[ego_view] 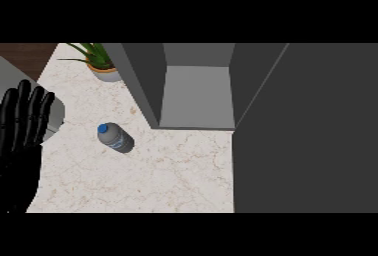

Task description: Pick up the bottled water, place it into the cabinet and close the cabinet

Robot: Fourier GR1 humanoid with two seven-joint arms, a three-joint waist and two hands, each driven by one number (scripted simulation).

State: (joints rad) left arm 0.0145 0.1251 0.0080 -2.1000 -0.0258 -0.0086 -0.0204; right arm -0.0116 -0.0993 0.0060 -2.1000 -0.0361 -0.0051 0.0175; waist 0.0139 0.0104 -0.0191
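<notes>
Head view
Bottled water [114, 137]: stands upright on the marble desk [148, 180], blue cap toward the camera, just in front of the open cabinet [196, 95] and a little to its left.
Handling: probably light to middling in weight, with a smooth, rounded plastic wall that may slip and give slightly under a squeeze; not fragile. It looks tall for its base, so a sideways nudge could tip it.
Where to hold: around the middle of the body, below the cap, fingers on one side and thumb opposite.
Left hand [26, 117]: at the view's left edge, fingers straight and spread, holding nothing, resting.
Bottle to hand: the bottle is to the hand's right, apart from it, with bare desk between.
Right hand: not visible.
Cabinet: door [306, 130] swung open at right, bare shelf inside.
Potted plant [100, 62]: behind, left of the cabinet.
</notes>
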